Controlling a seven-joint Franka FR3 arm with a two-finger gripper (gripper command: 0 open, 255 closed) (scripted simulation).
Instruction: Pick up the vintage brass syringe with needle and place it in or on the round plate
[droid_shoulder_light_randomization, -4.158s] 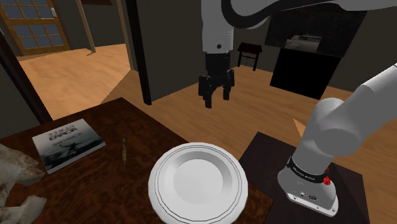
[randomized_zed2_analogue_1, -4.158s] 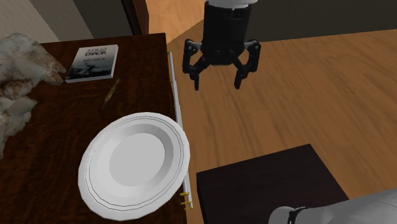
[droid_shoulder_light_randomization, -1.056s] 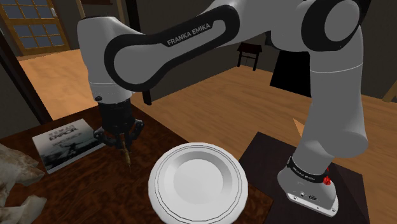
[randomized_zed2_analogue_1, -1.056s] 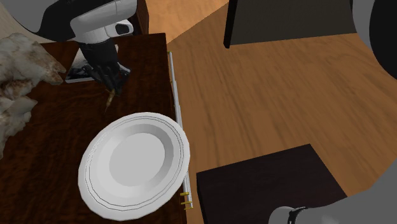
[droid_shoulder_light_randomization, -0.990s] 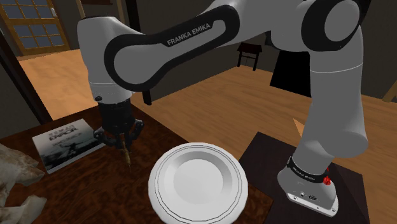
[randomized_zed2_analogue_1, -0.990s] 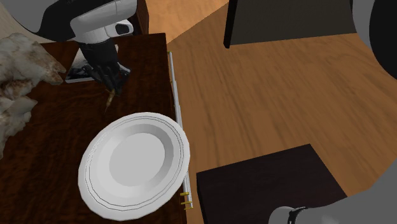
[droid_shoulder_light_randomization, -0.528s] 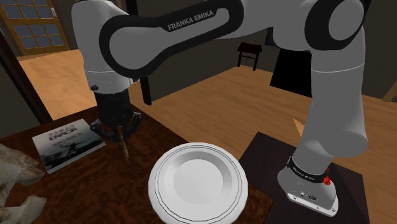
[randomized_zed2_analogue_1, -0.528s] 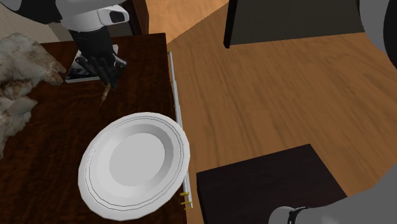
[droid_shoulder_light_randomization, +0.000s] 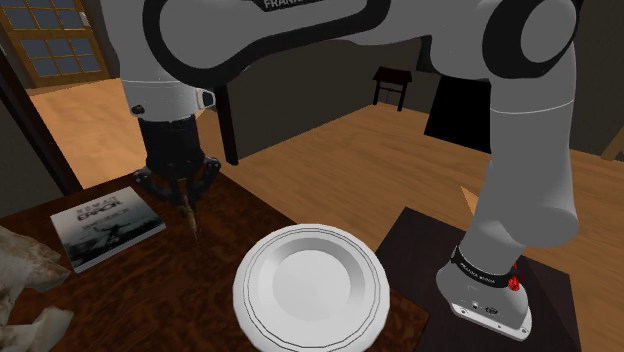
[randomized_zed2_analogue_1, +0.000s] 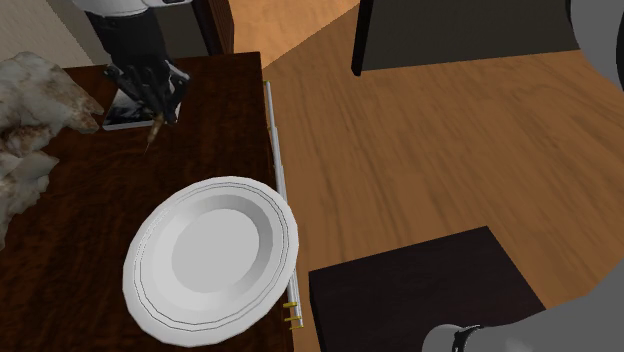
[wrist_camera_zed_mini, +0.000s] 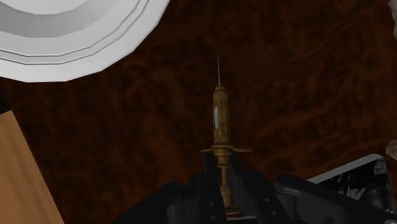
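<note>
Claw (droid_shoulder_light_randomization: 186, 192) clamped on plunger end of brass syringe (wrist_camera_zed_mini: 220, 121), barrel sticking out past fingertips, needle pointing down at dark counter (droid_shoulder_light_randomization: 140, 290), white plate (droid_shoulder_light_randomization: 252, 300) nearby.

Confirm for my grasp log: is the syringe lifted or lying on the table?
Lifted: the syringe hangs needle-down from the shut gripper, above the table.

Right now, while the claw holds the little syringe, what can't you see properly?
- Syringe: plunger end hidden inside the claw, wrist view.
- Book: cover words too small to read, shoulder view; partly behind the claw, second exterior view.
- Plate: cut off by the picture's edge, wrist view.
- Pale crumpled thing: cut off by the edge, shoulder view; cannot tell what it is.
</note>
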